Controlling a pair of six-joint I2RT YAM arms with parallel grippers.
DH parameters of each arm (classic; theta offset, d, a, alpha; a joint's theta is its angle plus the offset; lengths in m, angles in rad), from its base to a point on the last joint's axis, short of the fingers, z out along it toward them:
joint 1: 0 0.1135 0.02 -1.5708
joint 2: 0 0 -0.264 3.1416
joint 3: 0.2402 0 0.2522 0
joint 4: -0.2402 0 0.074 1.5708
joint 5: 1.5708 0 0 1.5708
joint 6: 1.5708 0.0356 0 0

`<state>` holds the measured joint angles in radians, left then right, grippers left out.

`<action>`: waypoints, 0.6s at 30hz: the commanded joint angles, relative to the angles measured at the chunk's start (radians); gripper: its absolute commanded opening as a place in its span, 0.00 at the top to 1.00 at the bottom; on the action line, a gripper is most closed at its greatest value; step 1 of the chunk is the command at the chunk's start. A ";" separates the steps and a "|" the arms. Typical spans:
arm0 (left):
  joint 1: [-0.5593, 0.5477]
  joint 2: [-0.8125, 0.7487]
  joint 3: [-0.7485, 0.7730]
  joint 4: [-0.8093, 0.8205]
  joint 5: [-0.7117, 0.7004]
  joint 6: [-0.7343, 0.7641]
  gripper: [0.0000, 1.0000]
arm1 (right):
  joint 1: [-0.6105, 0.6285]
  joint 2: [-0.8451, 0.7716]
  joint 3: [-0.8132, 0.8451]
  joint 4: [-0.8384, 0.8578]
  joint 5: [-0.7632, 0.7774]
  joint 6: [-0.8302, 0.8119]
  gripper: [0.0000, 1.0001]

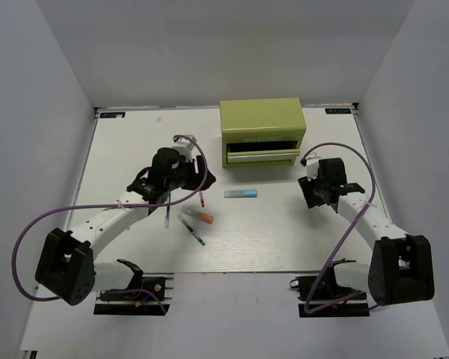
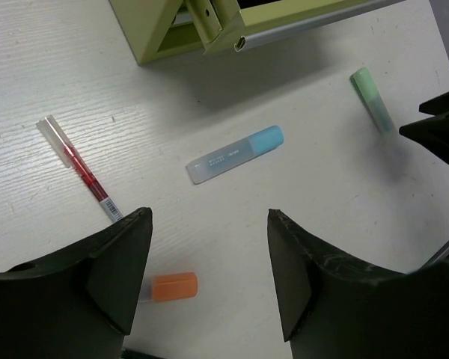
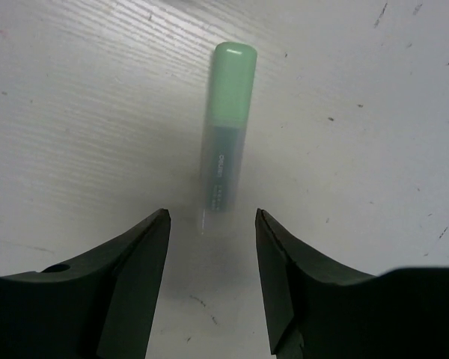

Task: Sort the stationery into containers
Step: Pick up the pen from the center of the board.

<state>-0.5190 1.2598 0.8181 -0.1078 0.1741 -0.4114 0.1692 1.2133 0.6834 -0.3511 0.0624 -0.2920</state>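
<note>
White worktop [image 1: 127, 142] carries everything, and the olive-green box [image 1: 260, 120] sits at its far edge. One drawer [image 1: 262, 155] is pulled out towards the arms, presumably so the stationery can be dropped in from above. No item is in it yet as far as the views show, so the sorting looks barely begun.

The right fingers [image 3: 112, 292] hang low over the worktop in front of the box and to its right. They are open and grip nothing. They frame the near end of the green marker [image 3: 226, 127], which lies flat and points away between them. They seem lined up with its length so that closing would pinch its sides. I cannot tell whether either tip touches it.

The left fingers [image 2: 97, 284] are spread wide and empty, held above the worktop in front of the box and to its left. That height looks chosen for surveying rather than grasping.

The blue bar [image 1: 240, 193] lies flat just in front of the drawer and is likely the easiest item to carry over. Further in front of the box and to its left lie the orange marker [image 1: 200, 216], the red pen [image 1: 201, 197], the grey pen [image 1: 168, 213] and the green-tipped pen [image 1: 194, 231]. They are loosely scattered near one another.
</note>
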 commanded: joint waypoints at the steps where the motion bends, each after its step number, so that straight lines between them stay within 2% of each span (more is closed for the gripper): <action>1: -0.012 -0.036 -0.013 0.034 0.021 -0.001 0.27 | -0.019 0.035 0.034 0.058 -0.021 -0.009 0.44; 9: -0.021 -0.045 -0.013 0.036 0.011 -0.001 0.26 | -0.071 0.175 0.059 0.109 -0.111 -0.006 0.43; 18: -0.039 -0.025 0.007 0.026 0.011 0.010 0.23 | -0.112 0.262 0.102 0.070 -0.210 -0.002 0.46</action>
<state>-0.5472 1.2503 0.8104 -0.0891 0.1768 -0.4103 0.0696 1.4570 0.7540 -0.2806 -0.0830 -0.2958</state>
